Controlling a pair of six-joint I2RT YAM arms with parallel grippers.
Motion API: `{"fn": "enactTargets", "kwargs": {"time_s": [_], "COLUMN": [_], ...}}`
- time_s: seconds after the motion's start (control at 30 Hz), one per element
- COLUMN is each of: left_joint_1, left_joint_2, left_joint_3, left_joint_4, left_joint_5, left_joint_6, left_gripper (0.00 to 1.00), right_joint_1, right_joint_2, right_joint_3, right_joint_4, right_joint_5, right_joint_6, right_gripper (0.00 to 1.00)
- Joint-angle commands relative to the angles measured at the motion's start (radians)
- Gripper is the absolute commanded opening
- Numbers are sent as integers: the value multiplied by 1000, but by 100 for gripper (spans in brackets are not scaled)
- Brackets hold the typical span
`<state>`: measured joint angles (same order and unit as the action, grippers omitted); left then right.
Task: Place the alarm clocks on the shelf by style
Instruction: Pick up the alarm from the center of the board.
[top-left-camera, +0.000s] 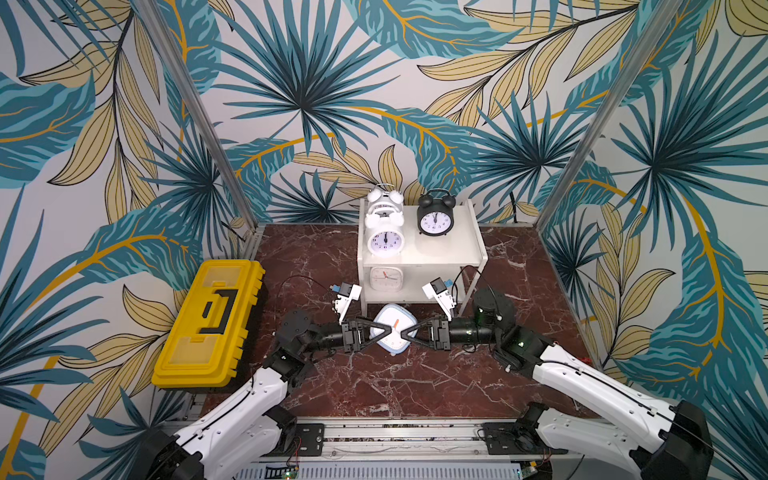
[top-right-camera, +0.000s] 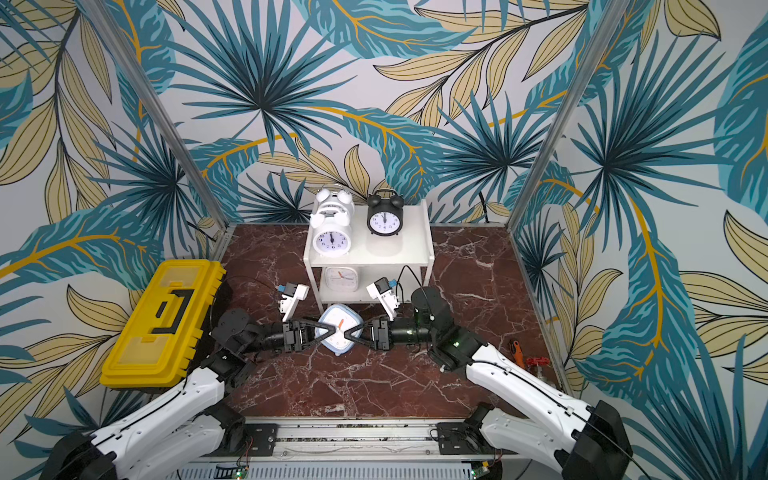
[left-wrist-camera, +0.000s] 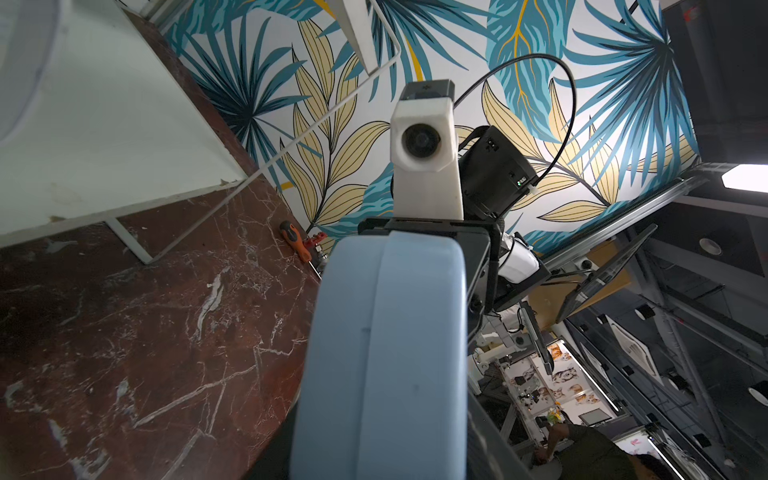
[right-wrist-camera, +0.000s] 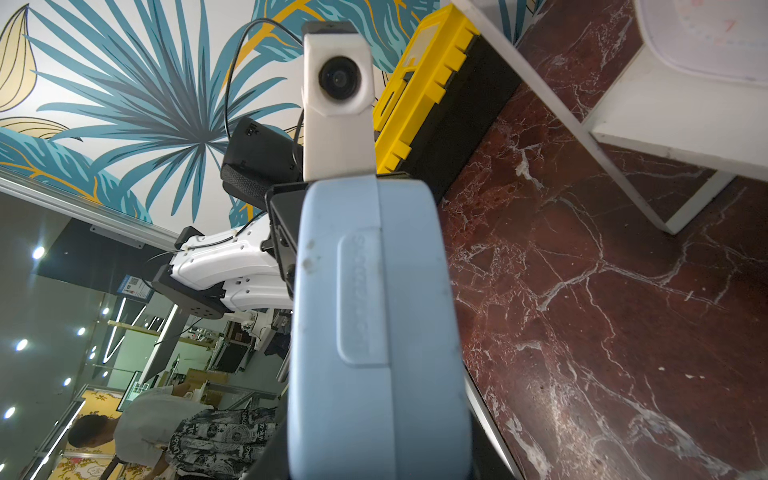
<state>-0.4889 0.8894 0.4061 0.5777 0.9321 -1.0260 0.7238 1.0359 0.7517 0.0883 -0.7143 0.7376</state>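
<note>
Holding the light-blue clock (top-left-camera: 395, 318) just in front of the shelf (top-left-camera: 461, 243), face up and tilted, over the tabletop (top-left-camera: 374, 382); cannot tell whether touching the marble or lifted clear. Gripping it from two opposite sides: with the left gripper (top-left-camera: 388, 328) reaching in from the shelf's toolbox side, narrowed onto the clock's face and back, and with the right gripper (top-left-camera: 406, 330) reaching in from the other side, likewise clamped on it, tips nearly meeting over the dial. Seen edge-on, filling the middle of each wrist view.

On the shelf's top board, upright: a white twin-bell clock (top-left-camera: 385, 241) at the front edge on the toolbox side, a second white twin-bell clock (top-left-camera: 386, 198) right behind it, and beside them the black twin-bell clock (top-left-camera: 435, 218). On the lower board, the white square clock (top-left-camera: 386, 279), facing forward. Well off to the shelf's side, the yellow toolbox (top-left-camera: 210, 324), lid shut.
</note>
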Motion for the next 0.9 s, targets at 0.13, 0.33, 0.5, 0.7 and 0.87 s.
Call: {"fn": "enactTargets", "kwargs": {"time_s": [0.13, 0.33, 0.5, 0.7, 0.87], "left_joint_1": [8, 55, 70, 69, 69], "left_joint_2": [-81, -127, -132, -122, -90], "left_joint_3": [72, 19, 13, 10, 13], "left_joint_4": [-239, -160, -156, -100, -62], "left_joint_5": [-193, -238, -236, -157, -75], "left_joint_6": [159, 70, 58, 50, 26], "left_gripper": [51, 58, 58, 66, 66], "right_joint_1": [4, 4, 4, 3, 4], "right_joint_2": [-23, -42, -45, -43, -41], "right_joint_3": [-17, -35, -43, -52, -47], "right_joint_4": [8, 30, 46, 60, 67], "right_joint_5": [26, 35, 30, 26, 10], "right_joint_6": [2, 11, 16, 25, 27], "right_gripper": [22, 22, 22, 22, 22]}}
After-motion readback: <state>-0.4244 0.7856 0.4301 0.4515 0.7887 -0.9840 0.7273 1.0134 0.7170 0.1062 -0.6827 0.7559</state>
